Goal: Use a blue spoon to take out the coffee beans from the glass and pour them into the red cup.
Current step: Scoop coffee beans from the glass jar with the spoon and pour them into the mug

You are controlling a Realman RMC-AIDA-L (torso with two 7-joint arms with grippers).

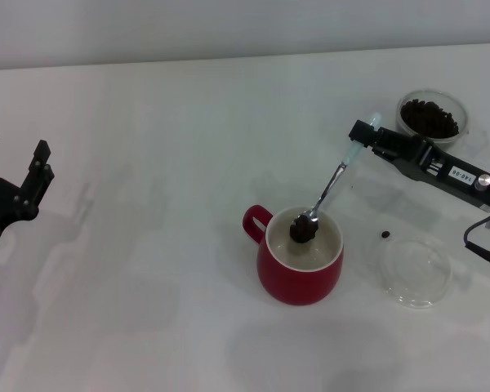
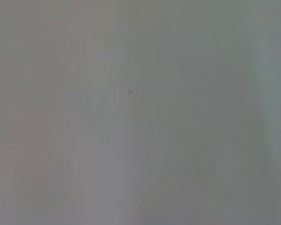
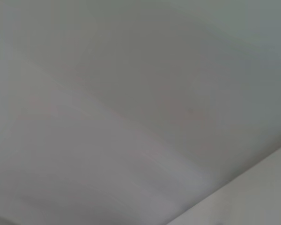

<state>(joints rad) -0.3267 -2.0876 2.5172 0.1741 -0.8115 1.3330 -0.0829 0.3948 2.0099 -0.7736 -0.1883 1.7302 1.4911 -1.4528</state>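
In the head view the red cup (image 1: 300, 268) stands near the table's middle, its handle toward the left. My right gripper (image 1: 361, 137) is shut on the pale handle of the blue spoon (image 1: 328, 189). The spoon slopes down to the cup, and its bowl holds a heap of coffee beans (image 1: 301, 229) just over the cup's mouth. The glass (image 1: 430, 116) with more beans stands at the far right, behind the right arm. My left gripper (image 1: 16, 167) is open and parked at the left edge. Both wrist views show only blank pale surface.
A shallow clear glass dish (image 1: 414, 271) lies to the right of the cup. One loose bean (image 1: 385, 235) lies on the table between the dish and the right arm.
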